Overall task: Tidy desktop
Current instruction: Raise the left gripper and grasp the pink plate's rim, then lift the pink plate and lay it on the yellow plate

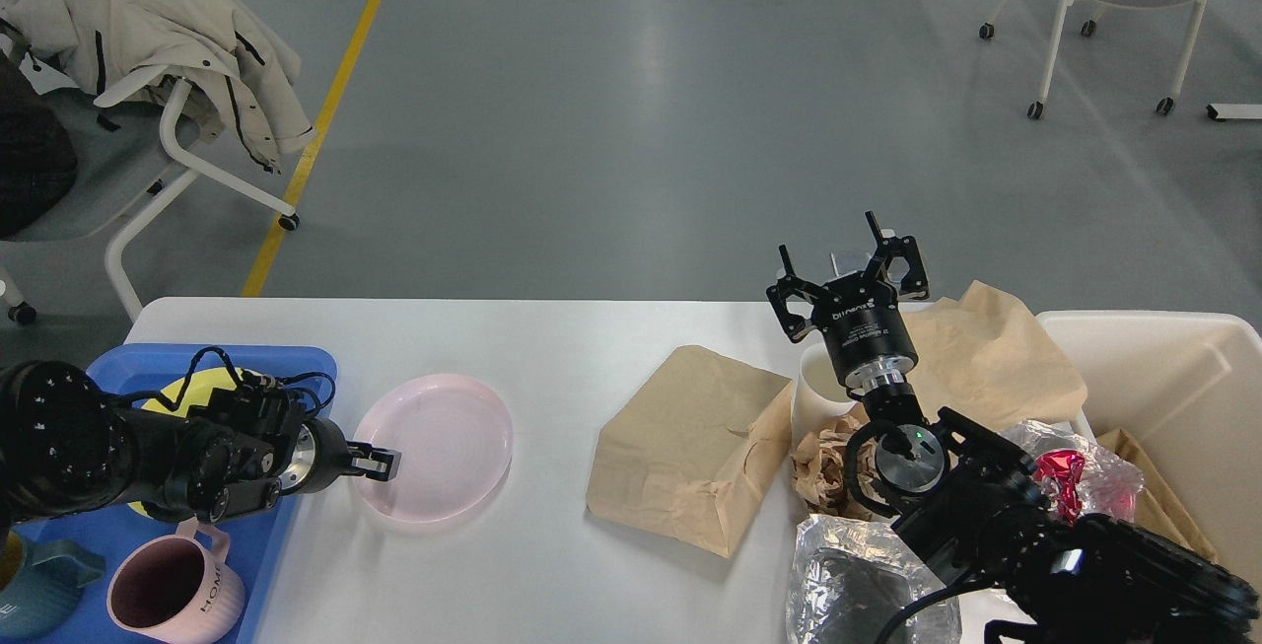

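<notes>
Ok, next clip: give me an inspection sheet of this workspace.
Surface: large white desktop, bare in the middle.
Job's things: pale pink round plate; blue plastic tray holding a pink smooth mug.
Clutter: flattened brown paper bag, crumpled brown paper, clear plastic wrap; cream-white bin with wrappers.
Grippers: left gripper at the plate's near rim, grip unclear; right gripper raised, open, empty.
Cables: black wires on the left wrist.
Surroundings: grey floor, yellow line, white chairs.
</notes>
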Available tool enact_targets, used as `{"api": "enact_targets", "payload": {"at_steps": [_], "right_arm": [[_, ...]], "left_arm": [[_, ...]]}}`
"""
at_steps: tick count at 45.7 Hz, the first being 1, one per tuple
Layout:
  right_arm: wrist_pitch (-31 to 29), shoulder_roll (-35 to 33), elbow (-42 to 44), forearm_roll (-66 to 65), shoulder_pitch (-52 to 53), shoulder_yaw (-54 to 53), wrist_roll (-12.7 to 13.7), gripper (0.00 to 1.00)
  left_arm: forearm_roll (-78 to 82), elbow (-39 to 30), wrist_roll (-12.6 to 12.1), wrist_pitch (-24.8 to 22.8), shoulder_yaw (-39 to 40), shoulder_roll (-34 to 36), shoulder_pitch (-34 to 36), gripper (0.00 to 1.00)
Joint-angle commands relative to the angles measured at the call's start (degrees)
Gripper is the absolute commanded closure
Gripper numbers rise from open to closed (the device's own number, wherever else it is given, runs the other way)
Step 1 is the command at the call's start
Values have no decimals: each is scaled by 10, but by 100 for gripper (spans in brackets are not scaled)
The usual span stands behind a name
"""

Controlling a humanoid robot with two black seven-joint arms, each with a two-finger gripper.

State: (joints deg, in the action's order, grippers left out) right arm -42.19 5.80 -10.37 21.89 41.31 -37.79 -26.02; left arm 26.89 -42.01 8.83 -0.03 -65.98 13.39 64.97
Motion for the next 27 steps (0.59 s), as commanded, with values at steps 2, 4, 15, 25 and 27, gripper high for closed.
{"api": "enact_targets", "payload": {"at_steps": [2,4,15,25,27], "right_arm": [[0,0,0,0,0,0,0,0],[0,0,0,0,0,0,0,0],[0,0,0,0,0,0,0,0],[0,0,0,0,0,0,0,0],[0,0,0,0,0,0,0,0]], "left_arm": [[1,0,2,-1,-1,0,0,80],[2,0,3,-1,-1,0,0,91],[7,-5,22,-29,-1,1,22,100],[8,-85,66,-100,-7,63,153,100],[10,-118,74,-117,-10,81,196,100]]}}
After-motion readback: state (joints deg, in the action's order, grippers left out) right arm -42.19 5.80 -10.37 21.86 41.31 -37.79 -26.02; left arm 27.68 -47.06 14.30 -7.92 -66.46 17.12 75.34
